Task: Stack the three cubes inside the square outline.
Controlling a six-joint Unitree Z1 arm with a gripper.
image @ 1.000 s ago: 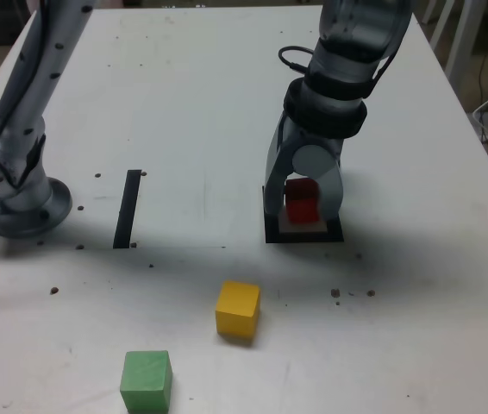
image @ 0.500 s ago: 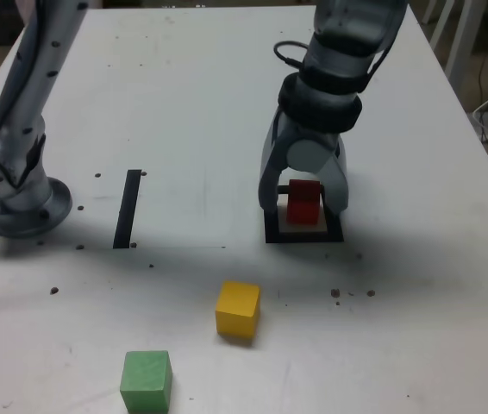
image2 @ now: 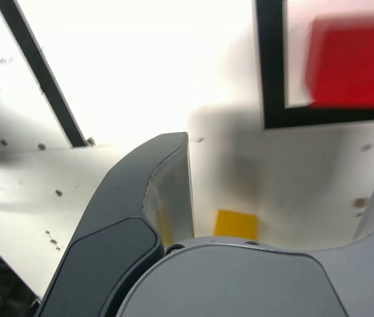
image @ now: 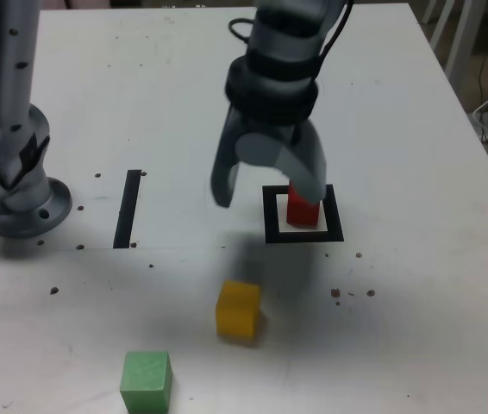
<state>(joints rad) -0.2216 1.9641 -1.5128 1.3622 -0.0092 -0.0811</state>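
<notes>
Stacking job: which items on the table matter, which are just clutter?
Job: red cube in the square outline; yellow cube; green cube; open gripper.
Clutter: black tape strip; dark specks on the table.
</notes>
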